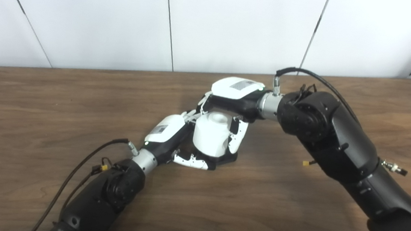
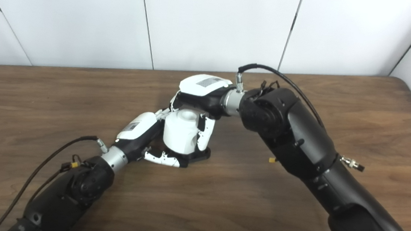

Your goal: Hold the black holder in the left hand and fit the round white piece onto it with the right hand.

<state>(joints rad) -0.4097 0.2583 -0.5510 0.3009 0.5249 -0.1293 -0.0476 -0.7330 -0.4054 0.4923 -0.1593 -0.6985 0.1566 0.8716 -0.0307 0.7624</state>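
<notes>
The round white piece (image 1: 211, 134) stands upright on the black holder (image 1: 227, 158), which rests on the wooden table (image 1: 40, 107) near its middle. My left hand (image 1: 168, 134) comes in from the lower left and wraps the holder's base, its thumb lying along the front edge. From the right, my right hand (image 1: 234, 95) reaches over the white piece, fingers curled down around its top and sides. The same white piece (image 2: 180, 130) shows in the right eye view, with most of the holder hidden beneath it and the hands.
The brown table runs to a white panelled wall (image 1: 237, 24) at the back. My right forearm (image 1: 334, 143) crosses the table's right half, and a black cable (image 1: 84, 164) loops beside my left forearm.
</notes>
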